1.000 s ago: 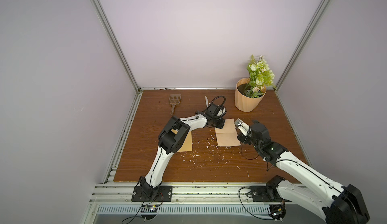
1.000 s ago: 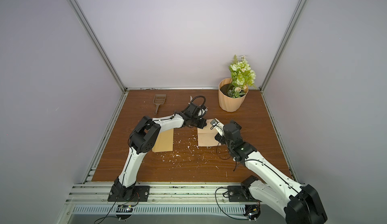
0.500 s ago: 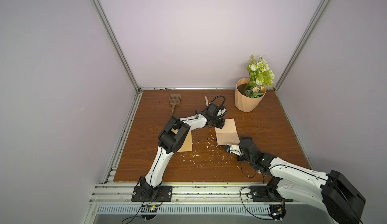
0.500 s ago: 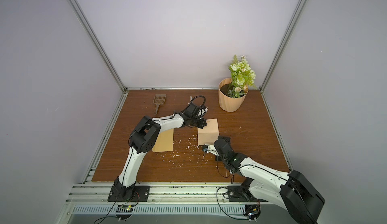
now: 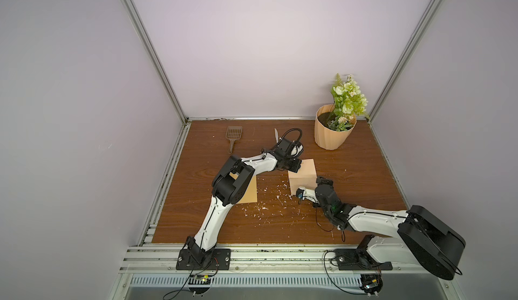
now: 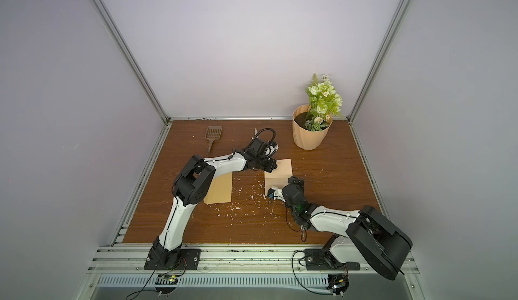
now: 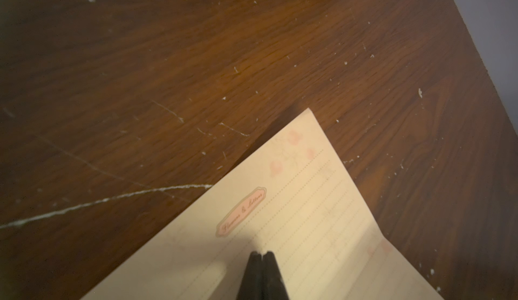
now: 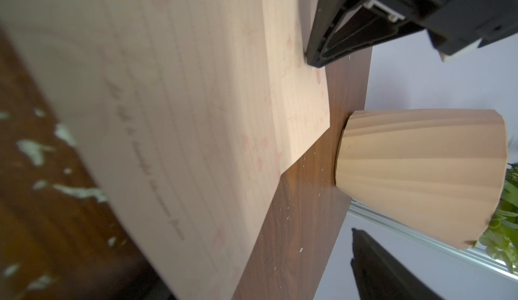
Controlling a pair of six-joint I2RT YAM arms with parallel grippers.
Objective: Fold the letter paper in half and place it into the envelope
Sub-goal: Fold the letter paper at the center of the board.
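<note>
While the right arm lies low across the table [image 5: 364, 172], folded close to its base with the wrist rolled sideways, the right gripper [image 5: 301, 196] sits at the near short edge of the letter paper [image 5: 304, 178]. Its jaws are spread: one finger [image 8: 386, 270] is clear of the sheet, the other hidden.

Letter paper: pale and lined, long axis running straight ahead of that gripper toward the plant pot [image 5: 333, 133]. A crease crosses the middle; the near half seems raised and the far half lies flat.

Left arm: elbow bent high, forearm reaching over to the sheet's far end.

Left gripper [image 7: 262, 253]: fingers pressed together, tips bearing down on the sheet near its far corner.

Envelope [image 5: 251, 192]: flat, partly under the left arm's elbow, to the left of the left gripper and nearer the front and apart from the sheet.

White flecks [image 5: 263, 206]: scattered between envelope and sheet.
</note>
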